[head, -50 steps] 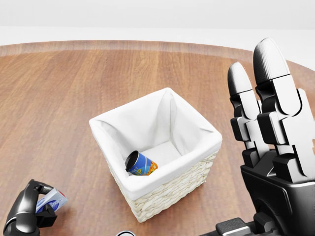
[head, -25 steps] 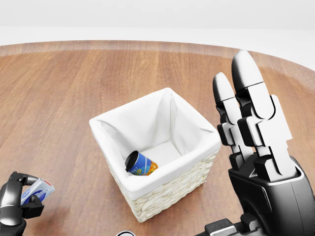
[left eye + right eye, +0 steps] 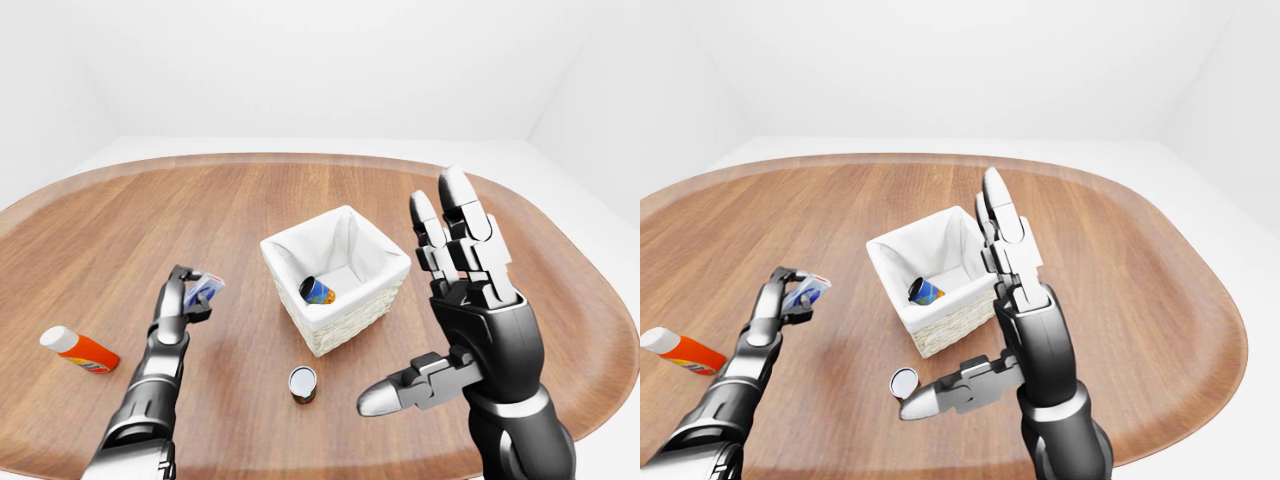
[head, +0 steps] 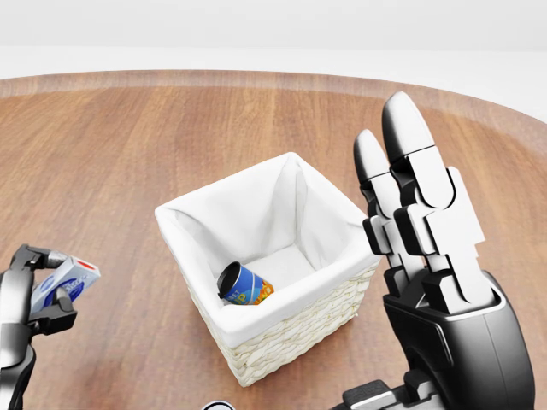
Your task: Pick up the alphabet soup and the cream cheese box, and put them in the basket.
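The alphabet soup can (image 4: 245, 285), blue and orange, lies tilted inside the white-lined wicker basket (image 4: 295, 329) in the middle of the table. My left hand (image 4: 44, 286), at the left edge of the head view, is shut on the cream cheese box (image 4: 67, 278), a white and blue carton. It holds the box a little above the wood, to the left of the basket. My right hand (image 3: 440, 290) is open and empty, fingers straight up, raised to the right of the basket.
A red-orange bottle with a white cap (image 3: 80, 350) lies at the table's left. A small round can (image 3: 302, 383) stands just below the basket. The oval wooden table (image 3: 520, 210) ends in a rim all around, with white floor beyond.
My left hand has lifted the cream cheese box upward in the head view. My right hand has drifted left, closer to the basket. The soup can and basket have not moved.
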